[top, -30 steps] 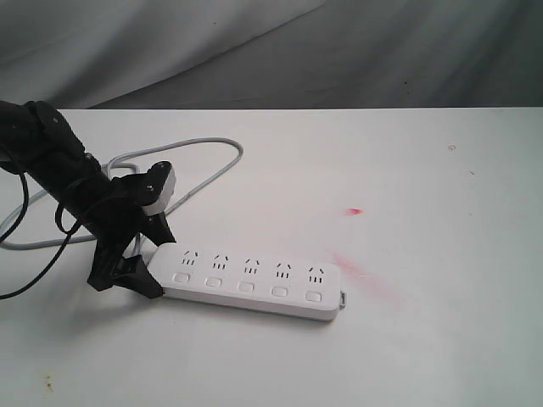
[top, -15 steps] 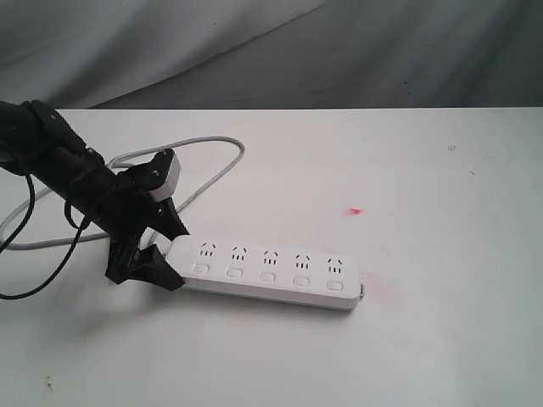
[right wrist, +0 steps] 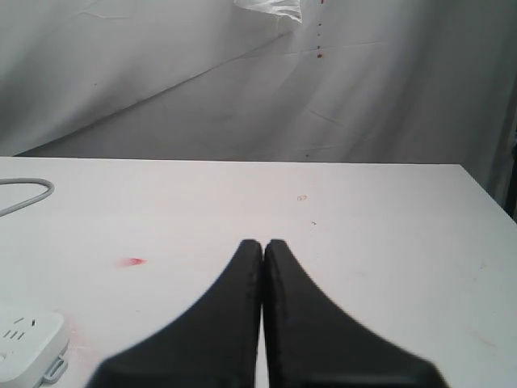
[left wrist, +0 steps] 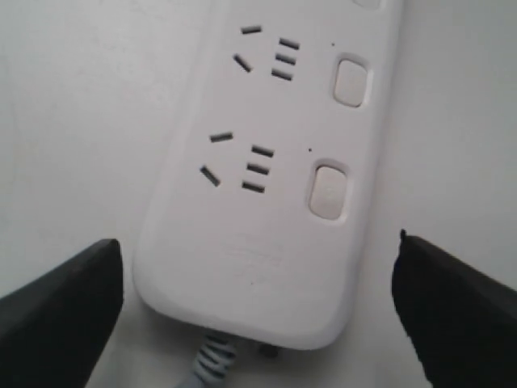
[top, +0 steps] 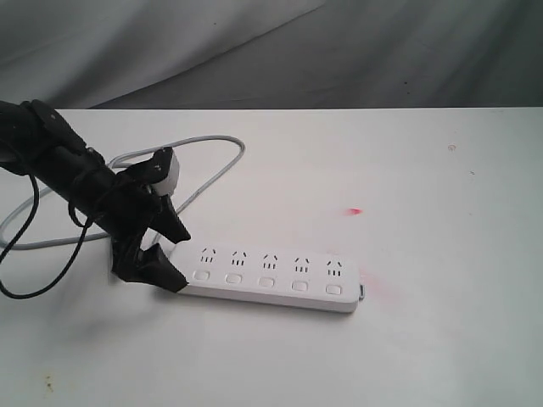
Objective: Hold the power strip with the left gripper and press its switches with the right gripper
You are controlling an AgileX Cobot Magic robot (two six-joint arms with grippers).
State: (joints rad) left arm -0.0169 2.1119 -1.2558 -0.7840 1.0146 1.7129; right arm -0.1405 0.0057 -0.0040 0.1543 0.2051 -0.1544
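Note:
The white power strip [top: 271, 271] lies flat on the white table, its five switches [top: 266, 281] in a row along the near side. My left gripper [top: 182, 259] is open and straddles the strip's cord end. In the left wrist view its black fingers [left wrist: 65, 299] stand either side of the strip [left wrist: 266, 210] with a gap on each side, and two switches [left wrist: 328, 192] show. The grey cord [top: 212, 165] loops away behind the left arm. My right gripper [right wrist: 263, 242] is shut and empty above the table, with the strip's end [right wrist: 24, 339] far off to one side. It is out of the exterior view.
A small red mark [top: 354, 210] and a faint red smear [top: 371, 281] stain the table near the strip's far end. Grey cloth [top: 339, 51] hangs behind the table. The cord's loop [top: 34, 242] lies under the left arm.
The power strip has slid to the right and turned more level. My left gripper has moved right with it, staying around the cord end.

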